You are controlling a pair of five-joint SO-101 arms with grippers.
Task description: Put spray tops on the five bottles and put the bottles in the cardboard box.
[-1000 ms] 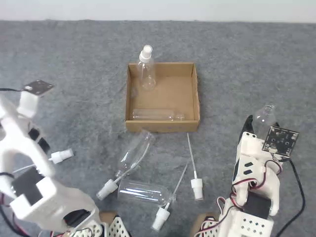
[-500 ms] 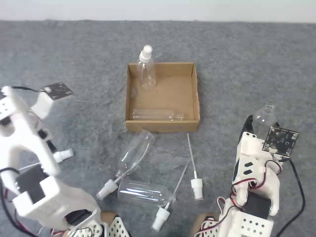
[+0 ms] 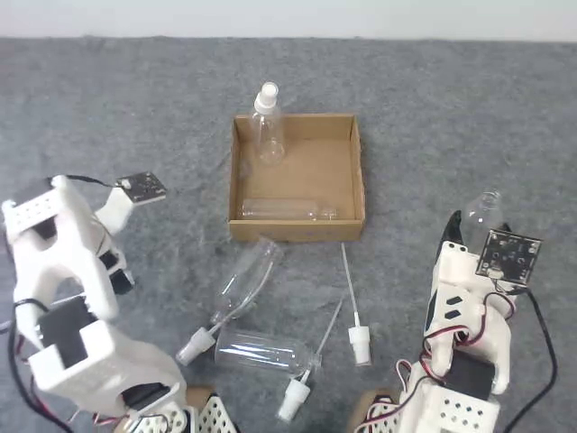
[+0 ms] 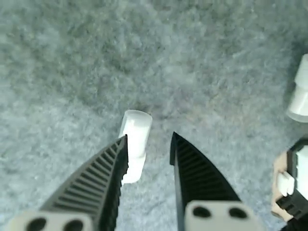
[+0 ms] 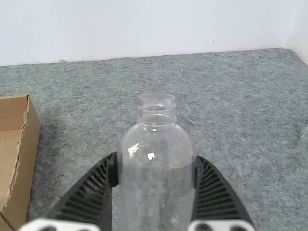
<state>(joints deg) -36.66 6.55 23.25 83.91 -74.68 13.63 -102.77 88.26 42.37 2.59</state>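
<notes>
Of 5 bottles, 1 uncapped bottle (image 5: 155, 139) is upright, clamped in the right gripper (image 5: 155, 166), right of the box (image 3: 297, 231). 2 are in the box: an upright bottle (image 3: 268, 135) with a top (image 3: 268, 96) on, and a bare bottle (image 3: 281, 209) lying down. 2 floor bottles (image 3: 242, 281) (image 3: 261, 352) lie on the carpet (image 3: 135, 108) before the box, with 3 tops (image 3: 195, 345) (image 3: 294, 397) (image 3: 359, 344) by them. The left gripper (image 4: 149, 138) is apart over a 5th top (image 4: 134, 137).
</notes>
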